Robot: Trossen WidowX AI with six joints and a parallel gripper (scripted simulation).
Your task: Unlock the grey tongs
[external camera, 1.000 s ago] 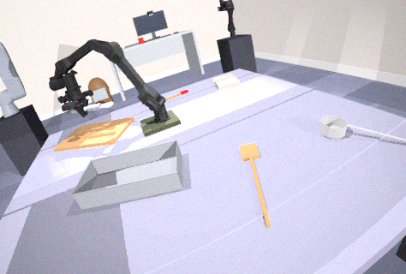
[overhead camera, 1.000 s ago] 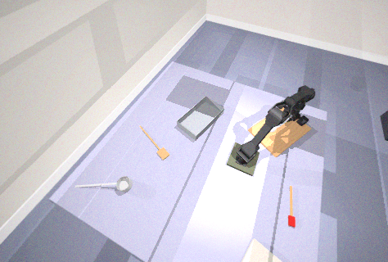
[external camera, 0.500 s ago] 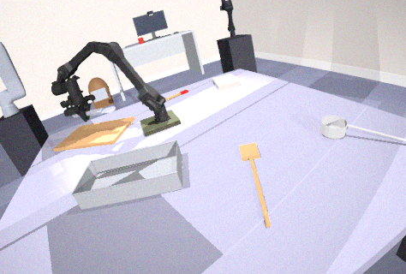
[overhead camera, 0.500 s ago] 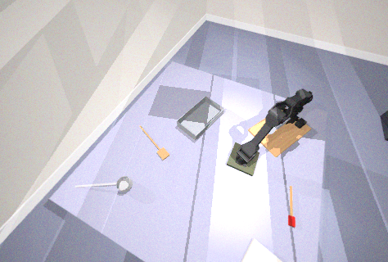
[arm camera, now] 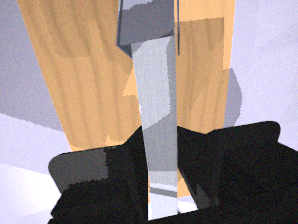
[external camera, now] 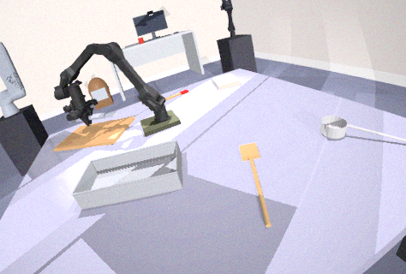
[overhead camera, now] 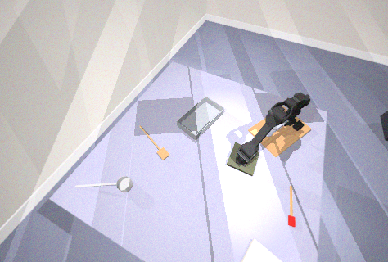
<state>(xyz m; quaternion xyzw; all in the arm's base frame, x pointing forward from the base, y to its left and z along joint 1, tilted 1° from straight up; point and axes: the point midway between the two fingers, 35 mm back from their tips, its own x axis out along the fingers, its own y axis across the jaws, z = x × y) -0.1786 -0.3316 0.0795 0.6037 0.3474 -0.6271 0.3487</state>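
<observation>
In the exterior view the gripper (external camera: pixel 82 116) hangs at the far left, just above the wooden board (external camera: pixel 96 133), its fingers clamped narrowly on the grey tongs (arm camera: pixel 157 125). From this side the tongs are almost wholly hidden behind the dark wrist; only the wrist view shows them plainly, a pale strip running up from between the black fingers over the board's grain. Its lower end is cut off by the frame edge and its upper end passes into a darker grey block, so whether the arms are apart or shut is hard to make out. They seem to be clear of the board, though the angle is poor.

Right of the board stands the arm's green base plate (external camera: pixel 160 123), and nearer the camera the roasting tin (external camera: pixel 128 175) sits with nothing across it. Behind the base a red-ended spatula (external camera: pixel 176 94) is partly hidden by the arm. Further right a wooden spatula (external camera: pixel 256 179) lies flat, well apart from the tin. At the far right a small white saucepan (external camera: pixel 334 127) rests with its long handle cut off by the frame edge.
</observation>
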